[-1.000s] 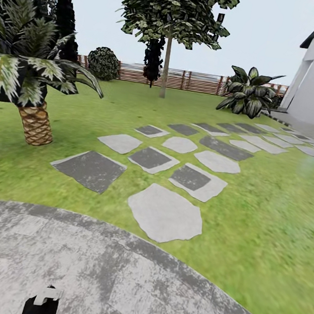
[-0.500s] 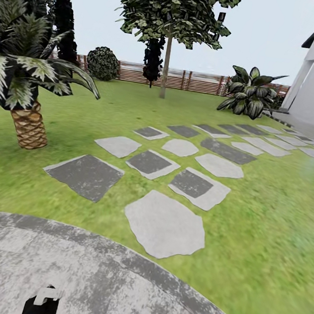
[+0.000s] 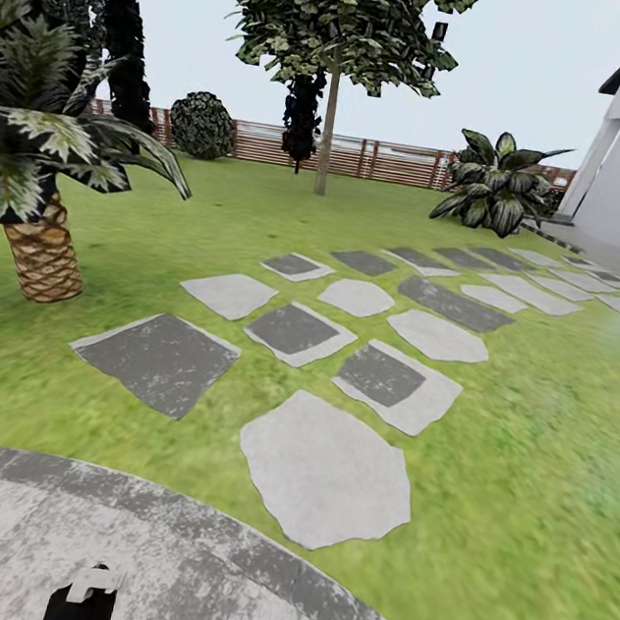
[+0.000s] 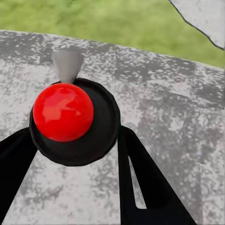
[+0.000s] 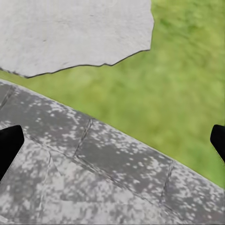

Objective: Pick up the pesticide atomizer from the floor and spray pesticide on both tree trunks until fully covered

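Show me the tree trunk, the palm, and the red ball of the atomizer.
tree trunk (image 3: 327, 134), head view, midway up the bare trunk
palm (image 3: 44, 257), head view, on its scaly brown trunk
red ball (image 4: 63, 112), left wrist view, middle of the ball

gripper (image 5: 112, 140) fingers spread wide | floor (image 5: 70, 178) | lawn (image 5: 183, 84) | stepping stone (image 5: 70, 33)

Left pincer (image 4: 70, 154) clamped around a red-topped black object, right pincer (image 5: 112, 145) spread wide
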Controlling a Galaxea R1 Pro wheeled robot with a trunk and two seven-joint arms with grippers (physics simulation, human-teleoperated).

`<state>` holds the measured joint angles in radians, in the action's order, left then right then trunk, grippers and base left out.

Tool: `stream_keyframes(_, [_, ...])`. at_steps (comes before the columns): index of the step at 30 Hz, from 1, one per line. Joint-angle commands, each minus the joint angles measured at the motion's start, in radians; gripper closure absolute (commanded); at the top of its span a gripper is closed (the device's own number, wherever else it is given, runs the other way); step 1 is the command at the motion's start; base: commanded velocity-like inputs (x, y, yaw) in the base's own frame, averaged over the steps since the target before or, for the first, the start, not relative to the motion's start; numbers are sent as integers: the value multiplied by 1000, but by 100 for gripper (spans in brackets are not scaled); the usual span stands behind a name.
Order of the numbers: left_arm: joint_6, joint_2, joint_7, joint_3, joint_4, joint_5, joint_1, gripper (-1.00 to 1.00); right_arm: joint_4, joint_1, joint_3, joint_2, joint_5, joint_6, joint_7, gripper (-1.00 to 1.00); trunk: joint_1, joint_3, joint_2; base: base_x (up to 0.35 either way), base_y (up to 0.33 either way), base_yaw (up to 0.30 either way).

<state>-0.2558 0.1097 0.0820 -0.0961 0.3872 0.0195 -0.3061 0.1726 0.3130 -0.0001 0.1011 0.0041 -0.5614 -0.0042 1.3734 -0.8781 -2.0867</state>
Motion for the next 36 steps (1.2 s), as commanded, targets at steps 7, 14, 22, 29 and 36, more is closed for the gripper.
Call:
stream_keyframes(7, [-2,-1,9,-8,-1,2,-1,100,-1,1,0,0,0,-3,0,-100,0,-1,0,338,0,0])
stream_keyframes(14, [-2,-1,9,-8,-1,2,-1,100,-1,1,0,0,0,-3,0,-100,0,-1,0,338,0,0])
stream_keyframes(22, [-2,-1,9,-8,-1,2,-1,100,-1,0,0,0,0,-3,0,-100,0,-1,0,338,0,0])
stream_keyframes(29, [-2,-2,9,-8,-1,2,-1,100,-1,1,0,0,0,-2,-1,-100,0,-1,0,338,0,0])
stream_keyframes(36, [-2,-2,9,-8,-1,2,-1,100,-1,1,0,0,0,-3,-1,-100,0,-1,0,338,0,0])
